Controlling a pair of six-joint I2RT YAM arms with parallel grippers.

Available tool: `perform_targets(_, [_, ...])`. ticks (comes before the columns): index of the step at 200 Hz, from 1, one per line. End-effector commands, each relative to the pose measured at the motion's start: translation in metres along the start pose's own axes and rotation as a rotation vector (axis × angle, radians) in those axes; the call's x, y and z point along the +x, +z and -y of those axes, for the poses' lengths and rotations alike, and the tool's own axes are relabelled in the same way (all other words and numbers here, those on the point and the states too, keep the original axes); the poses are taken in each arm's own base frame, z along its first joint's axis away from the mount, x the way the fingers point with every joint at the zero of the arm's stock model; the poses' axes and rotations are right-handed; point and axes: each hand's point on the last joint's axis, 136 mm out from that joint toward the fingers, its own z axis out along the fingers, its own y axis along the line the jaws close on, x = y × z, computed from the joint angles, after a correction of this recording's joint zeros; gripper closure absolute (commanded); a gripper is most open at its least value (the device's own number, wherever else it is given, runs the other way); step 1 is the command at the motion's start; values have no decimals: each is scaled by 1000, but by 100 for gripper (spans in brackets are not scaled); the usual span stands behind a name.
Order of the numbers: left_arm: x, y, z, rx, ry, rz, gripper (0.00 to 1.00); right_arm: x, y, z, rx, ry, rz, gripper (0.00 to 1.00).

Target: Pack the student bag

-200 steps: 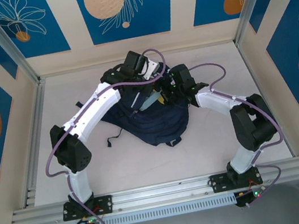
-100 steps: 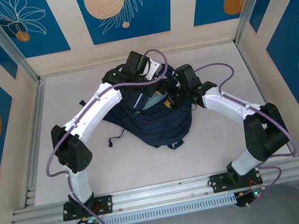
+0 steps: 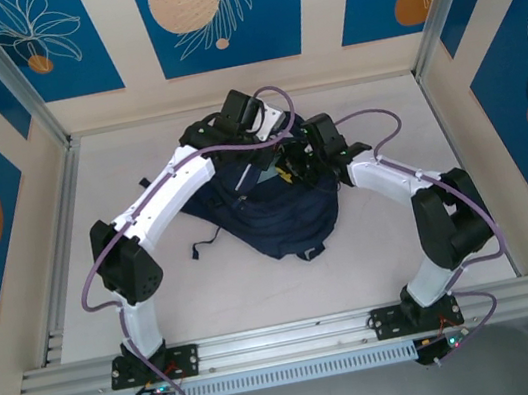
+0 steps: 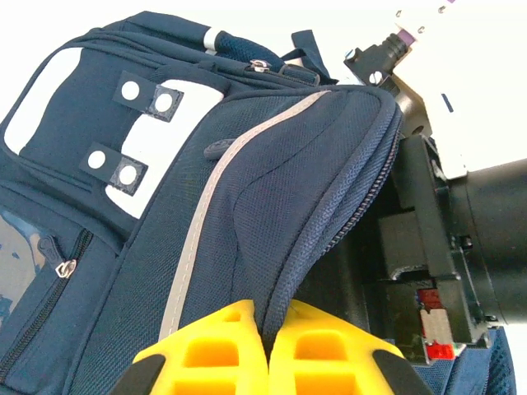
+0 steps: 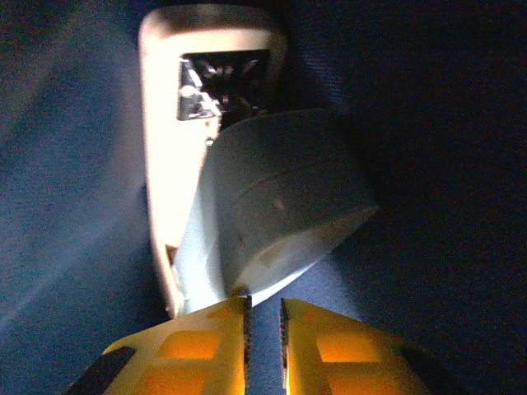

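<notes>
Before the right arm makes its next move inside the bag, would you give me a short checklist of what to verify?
1. Left claw gripping the student bag flap at its zipper edge: ok, shut on the fabric.
2. Bag mouth open: ok, the flap is lifted away from the body.
3. Right claw inside the bag: ok, blue fabric surrounds it.
4. Pale round object in the bag: ok, it sits just beyond the right claw's tips.
5. Right claw free of that object: cannot tell. The jaws stand a narrow gap apart, and the object's edge is right at the tips.
</notes>
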Motion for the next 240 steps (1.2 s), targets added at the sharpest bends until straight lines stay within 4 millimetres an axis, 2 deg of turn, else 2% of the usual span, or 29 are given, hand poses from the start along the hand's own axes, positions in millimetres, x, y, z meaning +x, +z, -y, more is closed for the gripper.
perform_targets(1, [-38,-24,7,31,-24,160,100,-2,-14,-21,-98,-94,4,77])
perform_targets(23, [-31,-17,8,48,-46,142,96,2,-43,-13,-85,-128,24,68])
perform_targets(43, [-23,-11,17,103,-56,119,89,13,-68,14,-33,-116,23,55])
perform_targets(78, [-1,-10,16,115,-106,90,52,28,-104,77,93,-127,112,42])
perform_targets(103, [20,-22,8,101,-154,87,34,25,-129,96,167,-210,190,31])
perform_targets(122, [42,-32,0,83,-174,90,24,24,-136,90,173,-289,198,22])
perform_targets(138, [67,-37,-9,69,-197,85,19,23,-136,79,162,-339,186,19])
perform_targets(157, [100,-38,-15,77,-204,73,18,24,-129,63,133,-390,145,16])
perform_targets(185, [139,-36,-4,132,-81,77,24,29,-117,42,115,-460,86,9])
perform_targets(201, [149,-32,-6,123,-55,83,28,32,-115,28,106,-502,80,6])
perform_targets(240, [150,-17,-11,114,-28,78,34,41,-108,4,101,-528,69,6])
